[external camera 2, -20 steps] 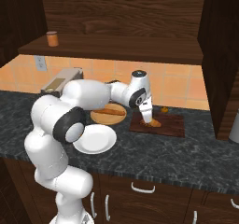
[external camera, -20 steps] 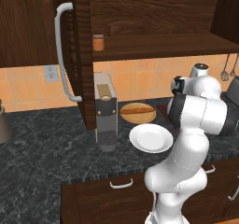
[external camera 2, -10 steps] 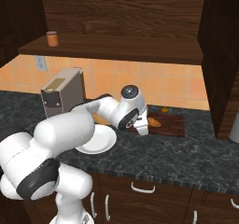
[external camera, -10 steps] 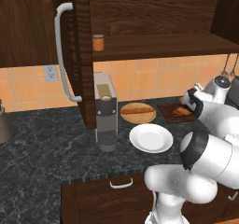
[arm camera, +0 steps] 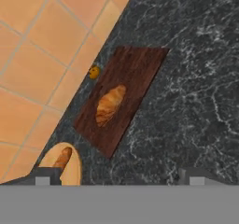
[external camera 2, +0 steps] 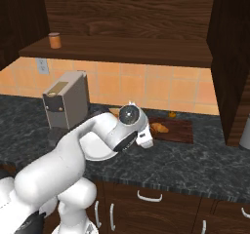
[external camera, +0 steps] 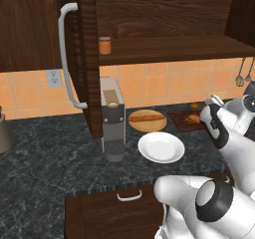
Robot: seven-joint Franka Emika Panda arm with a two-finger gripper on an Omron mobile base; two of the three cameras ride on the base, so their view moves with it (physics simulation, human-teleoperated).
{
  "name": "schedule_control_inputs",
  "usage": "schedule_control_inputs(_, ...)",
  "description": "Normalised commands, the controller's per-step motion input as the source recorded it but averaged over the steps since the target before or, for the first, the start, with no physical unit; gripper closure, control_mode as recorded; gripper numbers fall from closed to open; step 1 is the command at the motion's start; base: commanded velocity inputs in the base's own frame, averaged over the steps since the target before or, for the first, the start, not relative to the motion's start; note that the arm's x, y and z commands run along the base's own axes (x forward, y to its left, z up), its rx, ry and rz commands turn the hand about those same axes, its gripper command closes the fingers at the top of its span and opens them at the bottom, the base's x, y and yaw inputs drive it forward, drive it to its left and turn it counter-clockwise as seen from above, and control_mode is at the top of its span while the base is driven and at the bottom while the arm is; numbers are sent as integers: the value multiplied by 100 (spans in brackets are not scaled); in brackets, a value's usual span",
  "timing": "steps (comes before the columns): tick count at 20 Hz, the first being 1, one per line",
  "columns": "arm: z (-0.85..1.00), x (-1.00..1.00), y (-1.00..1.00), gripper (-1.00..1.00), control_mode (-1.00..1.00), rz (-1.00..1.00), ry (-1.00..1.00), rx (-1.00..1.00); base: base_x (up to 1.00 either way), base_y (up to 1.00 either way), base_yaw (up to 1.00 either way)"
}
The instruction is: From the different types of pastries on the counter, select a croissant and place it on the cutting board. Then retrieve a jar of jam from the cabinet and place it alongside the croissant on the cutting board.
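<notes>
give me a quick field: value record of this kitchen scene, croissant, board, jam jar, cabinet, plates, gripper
croissant: small golden-brown crescent pastry lying on the board
cutting board: flat dark reddish-brown rectangular board on the dark marbled counter, next to the tiled wall
jam jar: small orange-brown cylindrical jar on the cabinet shelf, not yet on the board
cabinet: dark brown wooden wall cabinet, door open
baguette: long tan pastry on the round light wooden plate
white plate: round white plate, nothing on it
gripper: above the board, holding nothing; jaw state unclear
</notes>
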Motion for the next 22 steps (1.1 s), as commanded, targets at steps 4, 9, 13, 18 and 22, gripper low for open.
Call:
schedule_control_inputs(4,40,-52,18,-100,-100,28,-16,-8,0,0,0)
schedule_control_inputs(9,34,-7,15,-100,-100,29,-12,-2,0,0,0)
schedule_control_inputs(13,29,0,9,-100,-100,37,-4,0,0,0,0)
schedule_control_inputs(18,52,-4,7,-100,-100,36,-2,0,0,0,0)
schedule_control_inputs(22,61,-22,22,-100,-100,27,-15,-9,0,0,0)
